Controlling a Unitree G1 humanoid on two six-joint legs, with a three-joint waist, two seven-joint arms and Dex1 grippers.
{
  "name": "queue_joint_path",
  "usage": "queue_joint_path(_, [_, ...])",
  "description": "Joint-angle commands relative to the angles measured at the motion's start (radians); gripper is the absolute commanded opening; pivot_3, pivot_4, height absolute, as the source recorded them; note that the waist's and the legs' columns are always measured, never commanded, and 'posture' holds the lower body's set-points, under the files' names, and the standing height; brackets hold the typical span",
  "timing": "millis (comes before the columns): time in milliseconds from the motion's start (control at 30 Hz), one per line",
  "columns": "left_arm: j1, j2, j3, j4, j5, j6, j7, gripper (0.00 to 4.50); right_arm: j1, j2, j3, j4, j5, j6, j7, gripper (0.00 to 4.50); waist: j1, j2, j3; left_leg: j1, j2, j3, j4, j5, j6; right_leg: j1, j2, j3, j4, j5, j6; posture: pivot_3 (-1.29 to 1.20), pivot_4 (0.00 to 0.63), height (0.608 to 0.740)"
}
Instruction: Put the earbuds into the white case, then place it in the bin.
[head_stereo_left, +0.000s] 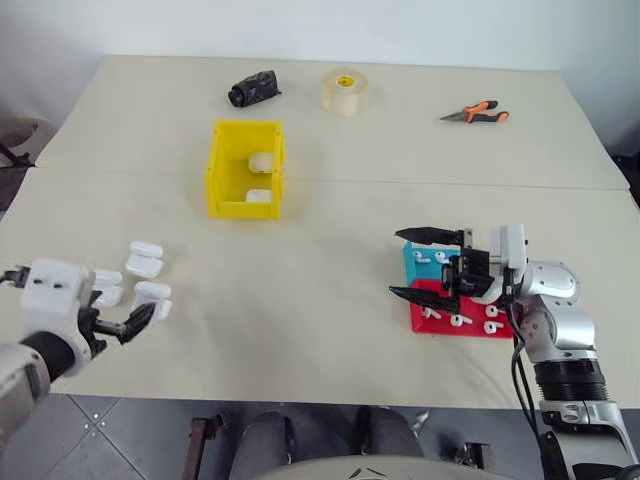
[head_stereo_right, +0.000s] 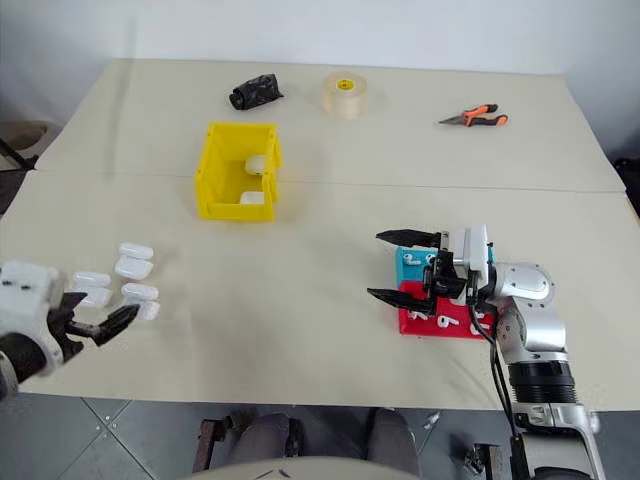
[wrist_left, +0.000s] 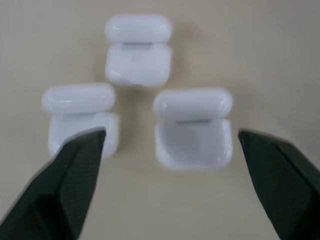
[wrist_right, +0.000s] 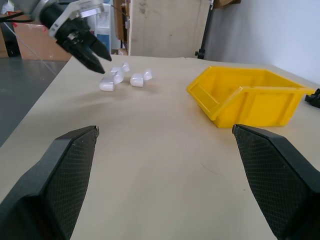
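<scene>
Cases (wrist_left: 192, 127), small and white with lids flipped open, lie clustered near the table's (head_stereo_left: 330, 330) left front edge, the left gripper (wrist_left: 170, 150) hovering just short of them with fingers spread wide and nothing held. Earbuds (head_stereo_left: 461, 320) lie in the red tray (head_stereo_left: 440, 322) and teal tray (head_stereo_left: 412, 262) at right, under the right gripper (head_stereo_left: 420, 265), also spread and empty. Farther back stands the yellow bin (head_stereo_left: 245, 168) with two white cases inside; pouch (head_stereo_left: 253, 89), tape roll (head_stereo_left: 344, 91) and pliers (head_stereo_left: 476, 113) lie along the far edge.

Cases (head_stereo_left: 140, 272) lie left of the trays (head_stereo_left: 455, 300), bin (head_stereo_left: 245, 168) behind.
</scene>
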Motion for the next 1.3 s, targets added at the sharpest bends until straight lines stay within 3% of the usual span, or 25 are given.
queue_joint_path(33, [-0.067, 0.075, -0.011, 0.059, -0.087, 0.174, 0.067, 4.49, 0.005, 0.005, 0.008, -0.062, 0.01, 0.015, -0.021, 4.5, -0.006, 0.0, 0.0, 0.0, 0.0, 0.0, -0.001, 0.0, 0.0, 0.0, 0.0, 0.0, 0.0, 0.0, 0.0, 0.0, 0.15, 0.74])
queue_joint_path(233, [-0.231, 0.084, -0.092, 0.241, -0.276, 0.174, 0.253, 4.49, 0.019, 0.011, 0.02, -0.102, 0.017, 0.034, -0.043, 4.5, -0.006, 0.0, 0.0, 0.001, 0.0, 0.0, -0.002, 0.0, -0.001, -0.001, 0.0, 0.002, 0.0, 0.0, 0.0, 0.0, 0.15, 0.74])
queue_joint_path(333, [-0.227, 0.194, -0.167, 0.315, -0.382, 0.174, 0.293, 4.49, 0.028, 0.005, 0.019, -0.114, 0.022, 0.037, -0.044, 4.5, -0.007, -0.002, 0.001, 0.001, 0.0, 0.0, -0.002, 0.0, -0.001, -0.001, 0.0, 0.003, 0.0, 0.0, 0.0, 0.0, 0.15, 0.74])
queue_joint_path(433, [-0.249, 0.24, -0.21, 0.378, -0.475, 0.174, 0.367, 4.49, 0.042, -0.001, 0.011, -0.12, 0.028, 0.031, -0.036, 4.5, -0.006, -0.002, 0.001, 0.001, 0.0, 0.001, -0.002, 0.0, -0.001, -0.002, 0.0, 0.004, 0.0, 0.0, 0.0, 0.0, 0.15, 0.74])
queue_joint_path(833, [-0.249, 0.265, -0.281, 0.461, -0.766, 0.169, 0.657, 4.49, 0.106, 0.014, 0.004, -0.137, 0.04, -0.001, -0.041, 4.5, -0.006, -0.002, 0.001, 0.001, 0.0, 0.001, -0.002, 0.0, -0.001, -0.002, 0.001, 0.005, 0.0, 0.0, 0.0, 0.0, 0.15, 0.74])
queue_joint_path(1000, [-0.225, 0.267, -0.306, 0.483, -0.868, 0.074, 0.802, 4.49, 0.12, 0.017, 0.007, -0.135, 0.042, -0.016, -0.041, 4.5, -0.006, -0.002, 0.001, 0.001, 0.0, 0.001, -0.002, 0.0, -0.001, -0.002, 0.001, 0.005, 0.0, 0.0, 0.0, 0.0, 0.15, 0.74])
queue_joint_path(1300, [-0.142, 0.407, -0.426, 0.497, -1.143, -0.177, 1.001, 4.49, 0.134, 0.03, 0.009, -0.124, 0.044, -0.035, -0.042, 4.5, -0.006, -0.002, 0.001, 0.002, 0.0, 0.001, -0.002, 0.0, -0.001, -0.002, 0.0, 0.007, 0.0, 0.0, 0.0, 0.0, 0.15, 0.74])
